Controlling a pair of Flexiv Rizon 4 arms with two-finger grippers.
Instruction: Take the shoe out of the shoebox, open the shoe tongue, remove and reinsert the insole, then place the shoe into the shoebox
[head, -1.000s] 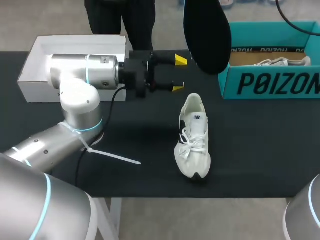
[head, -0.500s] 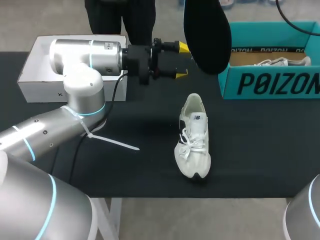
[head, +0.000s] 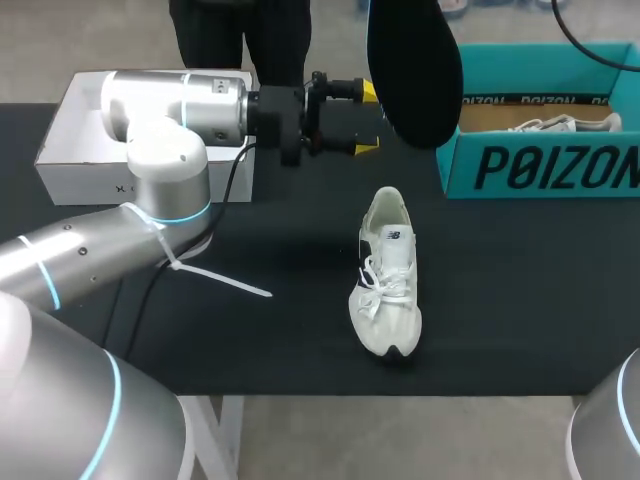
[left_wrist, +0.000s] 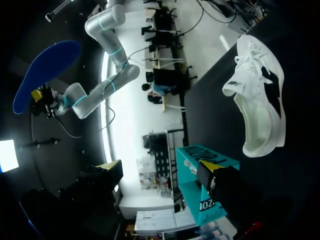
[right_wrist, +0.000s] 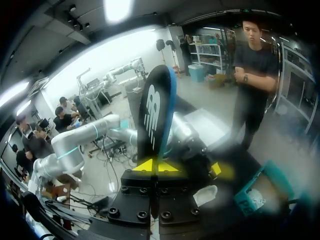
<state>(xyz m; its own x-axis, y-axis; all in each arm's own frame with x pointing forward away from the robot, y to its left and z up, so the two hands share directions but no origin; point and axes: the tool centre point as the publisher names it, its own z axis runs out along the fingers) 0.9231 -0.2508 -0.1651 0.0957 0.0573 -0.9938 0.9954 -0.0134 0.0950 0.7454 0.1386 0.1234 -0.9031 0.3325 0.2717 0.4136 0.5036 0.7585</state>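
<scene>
- The left gripper (head: 365, 119), in the upper middle of the head view, has its jaws spread with nothing between them. Over the last second it has climbed up the frame and edged right, toward the raised insole (head: 415, 70).
- The right gripper (right_wrist: 151, 165) pinches the insole by its near end, yellow tips pressed on it from both sides. The insole stands up ahead of them.
- As I judge it, the insole is out and the left arm is coming in to help handle it before it goes back in.
- The shoe (head: 388, 275) lies on the black table (head: 520, 290) at lower middle, apart from both grippers and unmoved. The teal shoebox (head: 540, 165) sits at upper right.
- The head view shows the insole only as a dark shape at the top edge, with its holder out of frame; only the wrist views show the pinch.
- The left wrist view shows both of its own tips, the insole's blue face and the right arm holding it.
</scene>
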